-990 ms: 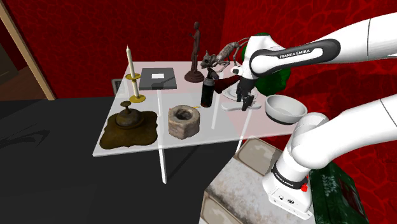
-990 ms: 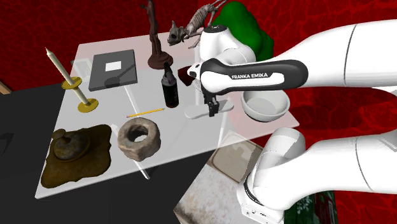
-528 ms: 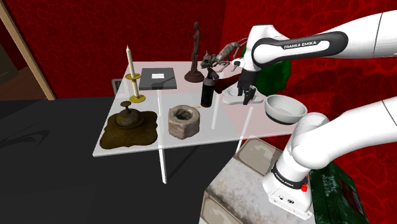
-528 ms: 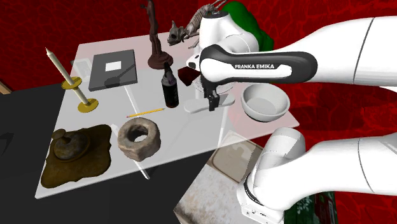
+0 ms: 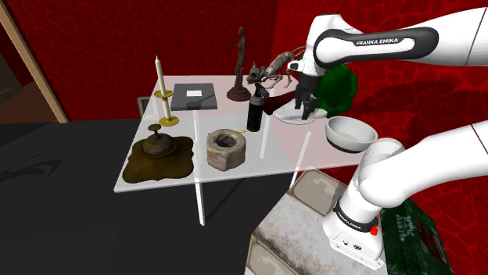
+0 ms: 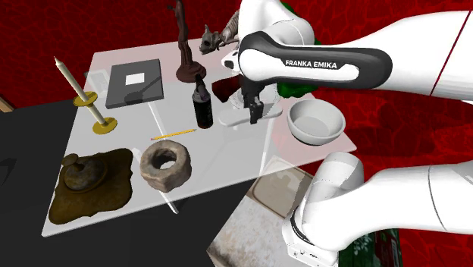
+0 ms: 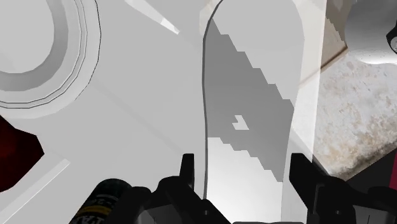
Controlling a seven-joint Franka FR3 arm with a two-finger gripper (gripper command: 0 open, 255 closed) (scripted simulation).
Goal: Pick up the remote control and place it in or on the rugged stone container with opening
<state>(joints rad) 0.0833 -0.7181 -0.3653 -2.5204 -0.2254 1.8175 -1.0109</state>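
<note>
The remote control (image 5: pixel 286 117) (image 6: pixel 234 119) is a long white slab with rounded ends. My gripper (image 5: pixel 305 109) (image 6: pixel 254 114) is shut on it and holds it level a little above the glass table (image 5: pixel 274 156), beside a dark bottle (image 5: pixel 255 112). In the wrist view the remote (image 7: pixel 248 95) runs lengthwise between my gripper's (image 7: pixel 242 172) two black fingers, which clasp its sides. The rugged stone container (image 5: pixel 227 148) (image 6: pixel 164 165), a rough grey ring with an open top, stands near the table's front edge, towards the shoulder view's left of the bottle.
A white bowl (image 5: pixel 350 133) (image 7: pixel 38 57) sits at the table's right end. A candlestick (image 5: pixel 163 94), a grey flat box (image 5: pixel 194 96), a dark statuette (image 5: pixel 240 70), a skeleton figure (image 5: pixel 270 70), a brown lumpy object (image 5: pixel 160 154) and a pencil (image 6: pixel 173 134) stand around. Behind is a green plant (image 5: pixel 340 86).
My gripper has risen from the table with the remote in it. The arm's forearm has swung higher. Nothing else on the table has moved.
</note>
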